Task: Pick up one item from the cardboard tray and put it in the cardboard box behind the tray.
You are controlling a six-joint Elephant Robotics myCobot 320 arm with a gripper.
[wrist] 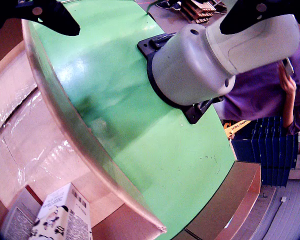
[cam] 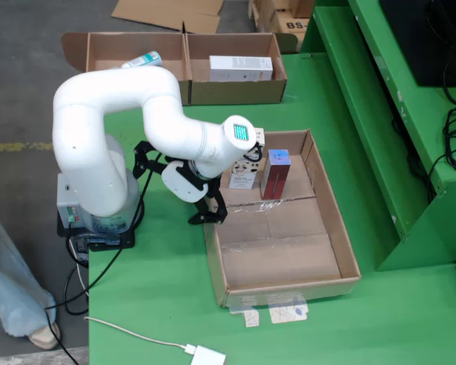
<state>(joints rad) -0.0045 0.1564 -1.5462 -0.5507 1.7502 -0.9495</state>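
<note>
In the fixed view the arm (cam: 137, 114) bends down over the left wall of the tray (cam: 289, 266), and the gripper (cam: 207, 211) hangs just outside this wall, above the green table (cam: 167, 289). Inside the tray, at its far end, stand a red box (cam: 275, 173) and a white carton (cam: 243, 175), close together. Behind the tray is the box (cam: 186, 67) with two compartments: a tube (cam: 140, 60) in the left, a white pack (cam: 241, 68) in the right. The wrist view shows the fingers (wrist: 45, 15) wide apart and holding nothing, the arm base (wrist: 190, 65), the tray rim, and possibly the same carton (wrist: 62, 215) at the bottom edge.
</note>
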